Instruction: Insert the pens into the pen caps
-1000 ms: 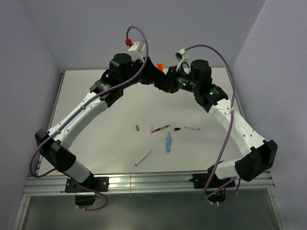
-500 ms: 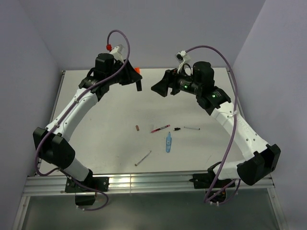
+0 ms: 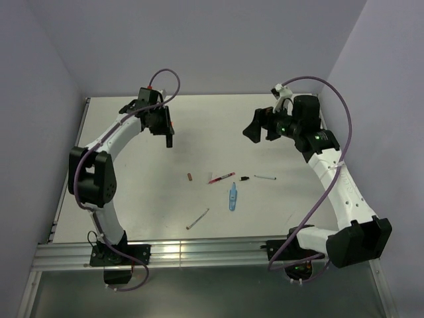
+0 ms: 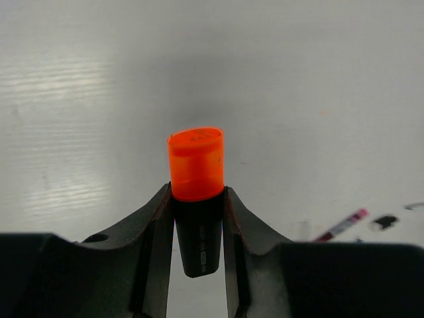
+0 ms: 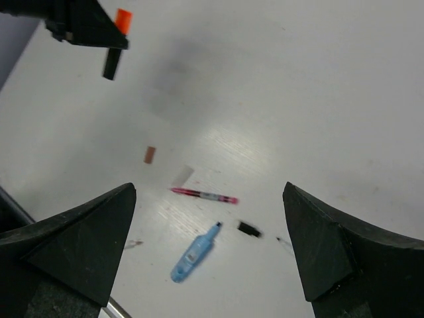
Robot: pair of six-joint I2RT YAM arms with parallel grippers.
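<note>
My left gripper (image 3: pixel 167 130) (image 4: pixel 197 193) is shut on the stubby black marker (image 4: pixel 199 228), whose orange end (image 4: pixel 195 164) points up toward the wrist camera; it hangs above the table's back left. My right gripper (image 3: pixel 256 130) (image 5: pixel 209 189) hovers open and holds nothing at the back right. On the table's middle lie a red pen (image 3: pixel 221 177) (image 5: pixel 202 196), a light-blue marker (image 3: pixel 232 197) (image 5: pixel 194 253), a white pen (image 3: pixel 265 177), a grey pen (image 3: pixel 197 218), a dark red cap (image 3: pixel 189 177) (image 5: pixel 150 154) and a black cap (image 3: pixel 244 178) (image 5: pixel 249 229).
The white table (image 3: pixel 132 199) is closed in by lilac walls at the back and both sides. A metal rail (image 3: pixel 212 252) runs along its near edge by the arm bases. A small pale piece (image 5: pixel 182 175) lies beside the red pen.
The two grippers were together at the back middle. The right one has opened and swung right; the left one has swung left and down, keeping the black marker.
</note>
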